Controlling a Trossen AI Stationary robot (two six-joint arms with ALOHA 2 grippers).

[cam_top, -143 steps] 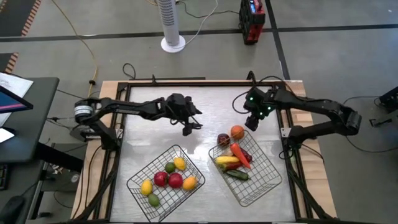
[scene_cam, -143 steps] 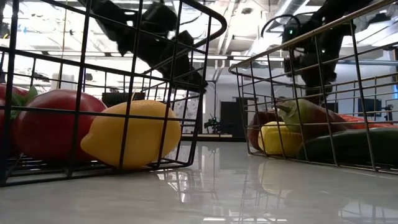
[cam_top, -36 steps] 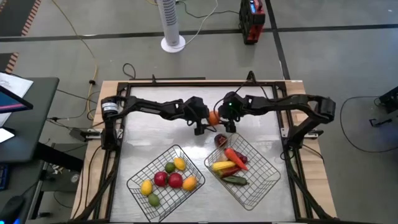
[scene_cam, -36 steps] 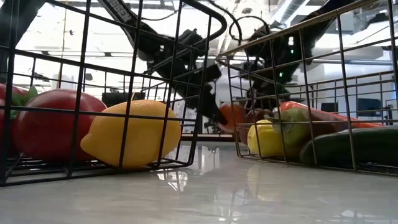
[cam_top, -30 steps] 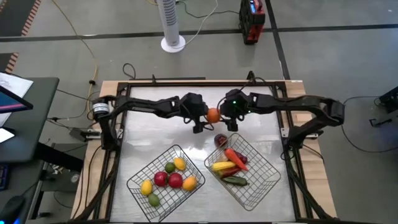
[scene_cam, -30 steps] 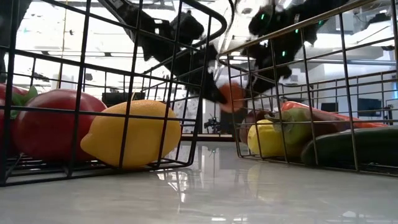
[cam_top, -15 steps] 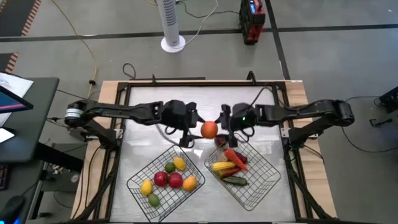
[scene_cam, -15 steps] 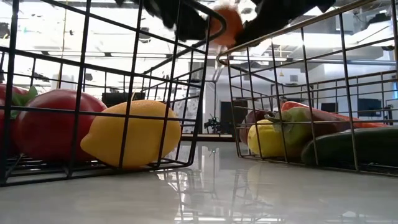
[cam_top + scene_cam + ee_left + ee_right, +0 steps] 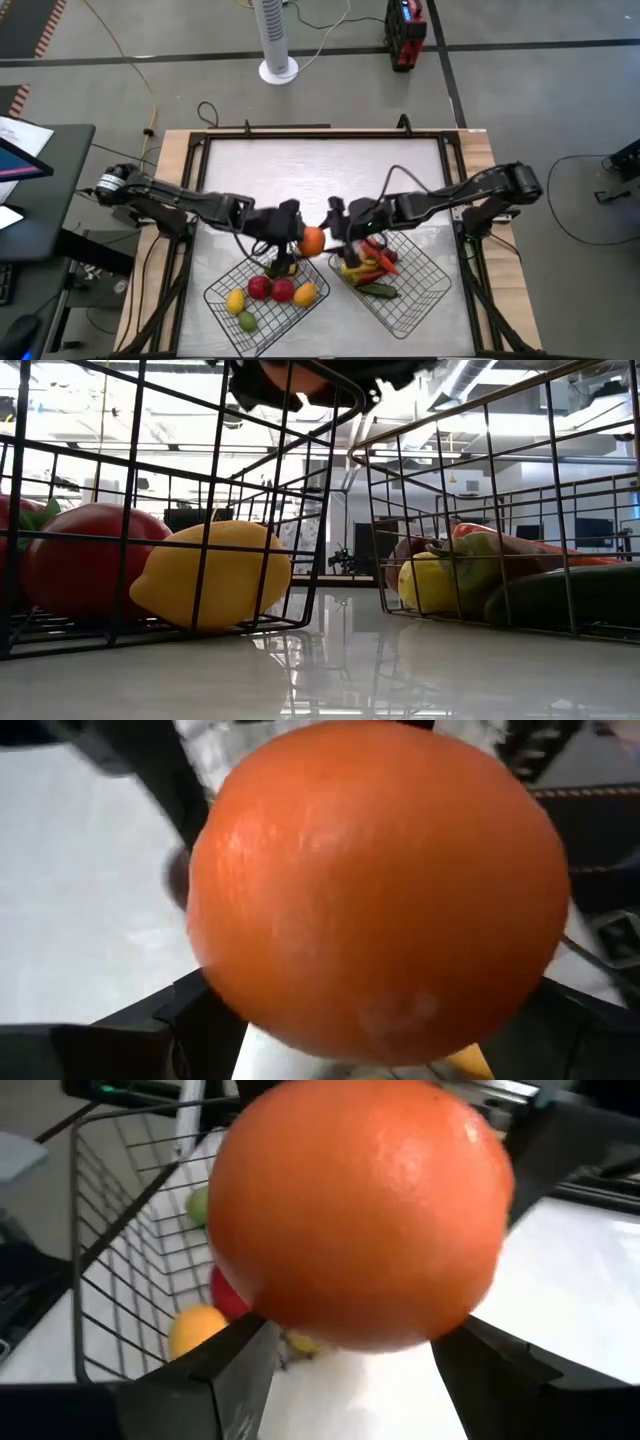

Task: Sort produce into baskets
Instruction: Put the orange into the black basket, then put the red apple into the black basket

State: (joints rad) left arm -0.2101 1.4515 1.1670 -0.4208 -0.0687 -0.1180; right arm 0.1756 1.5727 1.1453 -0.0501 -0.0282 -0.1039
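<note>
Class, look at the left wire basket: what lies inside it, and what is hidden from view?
Inside the left basket: a lemon, a lime, two red fruits and a yellow-orange fruit. The left gripper, carrying the orange with the right one, covers the basket's far corner.

Table [image 9: 320, 170]: pale, glossy top inside a dark frame with wooden edging. Two wire baskets rest directly on its near half, set at angles, close together. Left basket [image 9: 222, 283]: red, yellow and green pieces inside. Right basket [image 9: 425, 283]: yellow, red and dark green pieces inside. The far half of the tabletop carries nothing but reflections.
</note>
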